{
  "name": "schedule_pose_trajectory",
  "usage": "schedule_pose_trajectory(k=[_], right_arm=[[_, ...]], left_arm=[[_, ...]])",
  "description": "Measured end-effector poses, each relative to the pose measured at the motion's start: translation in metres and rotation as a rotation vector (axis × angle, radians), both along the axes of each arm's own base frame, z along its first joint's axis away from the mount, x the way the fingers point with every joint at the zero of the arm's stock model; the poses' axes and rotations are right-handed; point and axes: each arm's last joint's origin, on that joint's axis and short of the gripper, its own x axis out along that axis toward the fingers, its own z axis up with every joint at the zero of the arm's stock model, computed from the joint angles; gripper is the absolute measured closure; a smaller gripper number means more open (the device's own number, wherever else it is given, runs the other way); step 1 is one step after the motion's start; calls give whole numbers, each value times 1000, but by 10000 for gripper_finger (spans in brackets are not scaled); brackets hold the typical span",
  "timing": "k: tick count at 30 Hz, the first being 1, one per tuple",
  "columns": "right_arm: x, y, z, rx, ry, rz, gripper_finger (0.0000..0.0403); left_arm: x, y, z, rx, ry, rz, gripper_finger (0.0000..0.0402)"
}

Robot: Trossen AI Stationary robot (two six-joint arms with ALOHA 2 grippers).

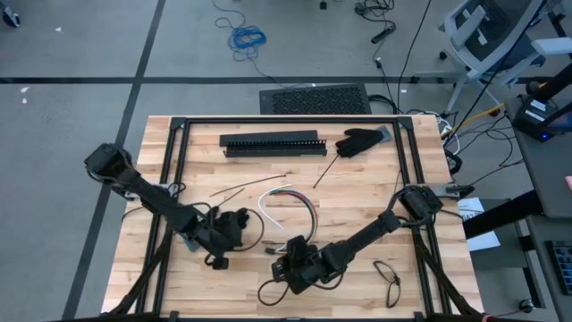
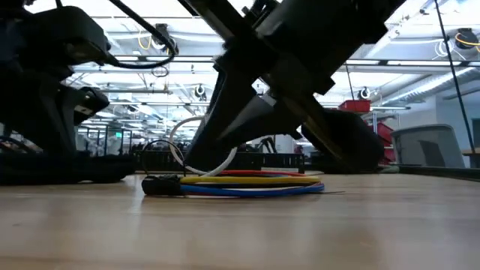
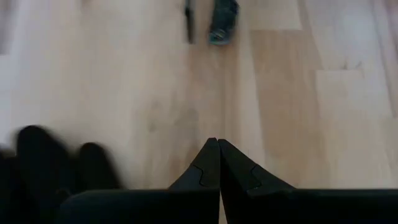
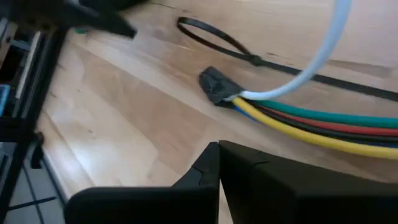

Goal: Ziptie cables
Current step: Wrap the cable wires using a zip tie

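1. We see the cables (image 1: 290, 204) arcing at mid-table, their bundled end just beside the right gripper (image 4: 219, 148).
2. Right gripper: clenched, empty.
3. Left gripper (image 3: 217, 144): clenched over bare table (image 1: 375, 192), holding nothing.

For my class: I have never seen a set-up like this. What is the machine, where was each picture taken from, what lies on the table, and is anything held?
It is a robot with two dark arms at a wooden table. One picture looks straight down, one looks level across the tabletop, and two come from cameras on the wrists.

On the table lie a bundle of coloured cables, a long black slotted bar, a black glove, thin black strips and a small black loop.

The left gripper is low over bare wood, its jaws shut and empty. The right gripper is beside the end of the cable bundle, jaws also shut, holding nothing.
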Motion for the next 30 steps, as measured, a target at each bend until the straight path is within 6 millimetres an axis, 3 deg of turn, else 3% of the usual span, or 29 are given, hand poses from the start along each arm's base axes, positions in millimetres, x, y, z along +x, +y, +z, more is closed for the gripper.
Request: schedule_pose_trajectory(k=[8, 13, 20, 30], right_arm=[[13, 7, -17, 54, -5, -65, 403], [30, 12, -19, 47, -2, -72, 403], [39, -1, -17, -62, 109, -94, 403], [40, -13, -18, -105, 131, -143, 403]], left_arm=[[-19, 13, -1, 8, -30, 14, 401], [-21, 14, -7, -13, -64, 8, 401], [-26, 19, -16, 4, -58, 17, 401], [-24, 19, -15, 7, -90, 40, 401]])
